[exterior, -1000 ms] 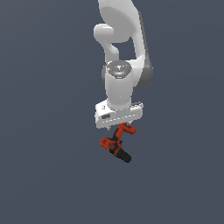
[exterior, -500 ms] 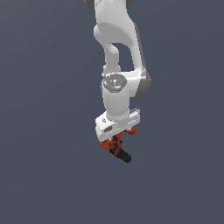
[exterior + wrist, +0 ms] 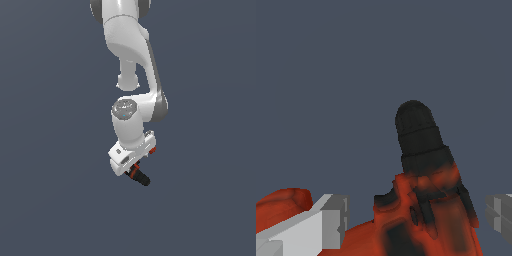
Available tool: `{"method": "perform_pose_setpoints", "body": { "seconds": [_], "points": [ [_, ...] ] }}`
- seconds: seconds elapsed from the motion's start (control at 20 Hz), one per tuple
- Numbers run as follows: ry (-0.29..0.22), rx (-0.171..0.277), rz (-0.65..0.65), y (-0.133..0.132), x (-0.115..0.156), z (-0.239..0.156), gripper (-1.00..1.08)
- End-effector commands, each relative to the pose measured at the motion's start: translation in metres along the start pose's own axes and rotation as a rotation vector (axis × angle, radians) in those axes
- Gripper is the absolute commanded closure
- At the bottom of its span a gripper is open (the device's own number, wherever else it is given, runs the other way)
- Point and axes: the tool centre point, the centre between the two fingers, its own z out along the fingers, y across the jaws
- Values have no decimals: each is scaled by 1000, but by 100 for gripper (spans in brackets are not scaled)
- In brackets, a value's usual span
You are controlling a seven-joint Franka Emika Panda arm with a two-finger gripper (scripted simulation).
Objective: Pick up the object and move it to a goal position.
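STEP: approach phase, drill not yet held | GRIP: gripper (image 3: 136, 171) fingers (image 3: 326, 222) open on either side of the drill (image 3: 428, 210) | WHERE: drill under the hand, chuck poking out | NEXT: line up over the drill and lower to grasp it, no marker visible

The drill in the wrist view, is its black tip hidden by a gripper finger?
No. The drill shows its black chuck tip fully against the plain background, and the two gray fingers sit off to its sides.
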Motion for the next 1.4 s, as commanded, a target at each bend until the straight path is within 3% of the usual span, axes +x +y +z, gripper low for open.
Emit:
{"method": "perform_pose_setpoints", "body": {
  "seconds": [0.0,0.65,1.35],
  "points": [
    [21,6,-53,5,4,8,-100],
    [98,17,-215,21,13,32,-100],
    [106,17,-230,23,15,50,-100]
  ]
}}
